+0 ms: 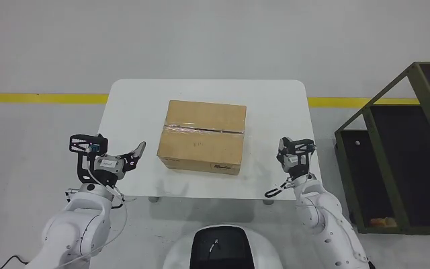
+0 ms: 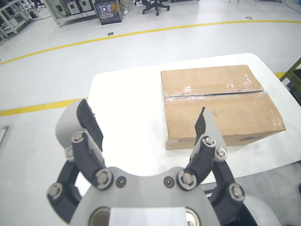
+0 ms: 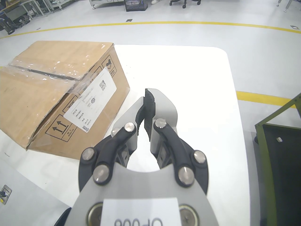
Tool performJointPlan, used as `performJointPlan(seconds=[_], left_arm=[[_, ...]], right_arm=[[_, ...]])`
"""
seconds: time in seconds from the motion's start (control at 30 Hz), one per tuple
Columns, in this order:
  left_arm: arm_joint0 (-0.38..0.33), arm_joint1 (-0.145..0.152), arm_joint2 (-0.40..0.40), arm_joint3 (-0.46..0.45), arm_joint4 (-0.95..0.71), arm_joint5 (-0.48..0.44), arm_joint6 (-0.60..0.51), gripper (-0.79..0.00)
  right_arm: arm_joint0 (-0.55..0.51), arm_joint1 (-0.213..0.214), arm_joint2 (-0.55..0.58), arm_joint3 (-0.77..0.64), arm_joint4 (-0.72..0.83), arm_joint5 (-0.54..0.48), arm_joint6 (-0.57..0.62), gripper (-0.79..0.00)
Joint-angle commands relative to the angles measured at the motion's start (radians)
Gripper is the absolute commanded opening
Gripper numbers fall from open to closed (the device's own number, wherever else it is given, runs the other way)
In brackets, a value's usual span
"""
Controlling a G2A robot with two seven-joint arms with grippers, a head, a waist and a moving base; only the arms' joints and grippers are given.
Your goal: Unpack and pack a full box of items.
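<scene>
A brown cardboard box sits closed in the middle of the white table, its top flaps sealed with clear tape along the centre seam. In the left wrist view the box lies ahead of my left gripper, which is open and empty above the table's near left part. My left gripper is just left of the box's near corner. My right gripper is shut on nothing, hovering right of the box, whose end face carries a white label. In the top view the right gripper hangs at the table's right edge.
An olive-green metal frame cart stands on the floor right of the table. A yellow floor line runs behind the table. Bare tabletop surrounds the box on all sides.
</scene>
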Motion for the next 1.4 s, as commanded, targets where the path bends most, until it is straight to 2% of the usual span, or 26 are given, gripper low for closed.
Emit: performJointPlan(seconds=[0.0, 0.1, 0.27, 0.5, 0.87, 1.23, 1.37], left_arm=[[0.000, 0.000, 0.000, 0.000, 0.000, 0.000, 0.000, 0.000], [0.000, 0.000, 0.000, 0.000, 0.000, 0.000, 0.000, 0.000], [0.000, 0.000, 0.000, 0.000, 0.000, 0.000, 0.000, 0.000], [0.000, 0.000, 0.000, 0.000, 0.000, 0.000, 0.000, 0.000], [0.000, 0.000, 0.000, 0.000, 0.000, 0.000, 0.000, 0.000], [0.000, 0.000, 0.000, 0.000, 0.000, 0.000, 0.000, 0.000], [0.000, 0.000, 0.000, 0.000, 0.000, 0.000, 0.000, 0.000]], right_arm=[[0.000, 0.000, 0.000, 0.000, 0.000, 0.000, 0.000, -0.785], [0.000, 0.000, 0.000, 0.000, 0.000, 0.000, 0.000, -0.785], [0.004, -0.005, -0.020, 0.076, 0.026, 0.010, 0.005, -0.785], [0.129, -0.032, -0.121, 0.241, 0.047, 0.054, -0.039, -0.785], [0.301, -0.082, -0.278, 0.436, 0.070, 0.036, -0.078, -0.785], [0.369, -0.110, -0.355, 0.510, 0.063, -0.023, -0.092, -0.785], [0.380, -0.116, -0.364, 0.525, 0.064, -0.017, -0.102, -0.785]])
